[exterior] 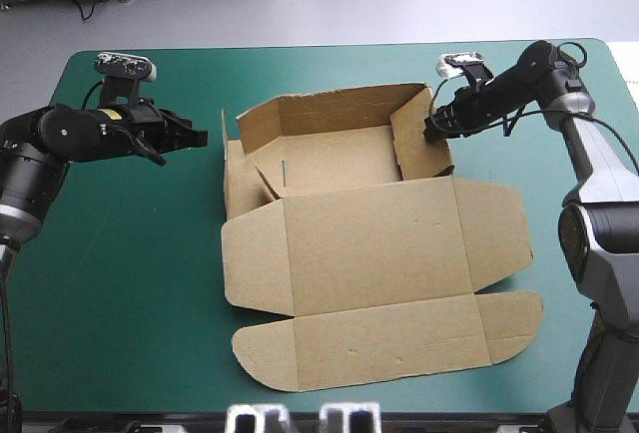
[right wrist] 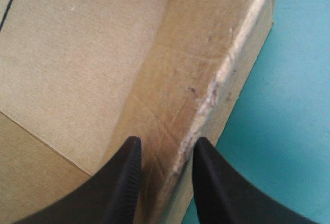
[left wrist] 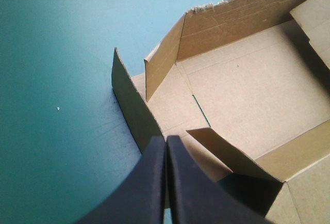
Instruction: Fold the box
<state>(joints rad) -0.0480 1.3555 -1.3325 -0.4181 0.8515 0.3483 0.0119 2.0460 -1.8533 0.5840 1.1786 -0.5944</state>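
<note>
The brown box [exterior: 369,243] lies mid-table. Its far half is a tray with walls raised; the lid [exterior: 379,298] and its flaps lie flat toward the near edge. My left gripper [exterior: 200,139] is shut and empty, hovering just left of the tray's left wall [exterior: 227,169]. From the left wrist, its gripper [left wrist: 166,140] points at that upright wall [left wrist: 131,102], with a loose inner flap [left wrist: 227,154] beyond. My right gripper [exterior: 431,132] sits on the tray's right wall [exterior: 424,139]. The right wrist shows the right gripper [right wrist: 166,144] closing on that wall's top edge [right wrist: 206,95], one finger each side.
Bare teal-green cover [exterior: 120,273] stretches left of the box and along the far edge. The lid's rounded flaps [exterior: 265,348] reach close to the table's near edge. The right arm's column [exterior: 604,243] stands beside the box's right flap.
</note>
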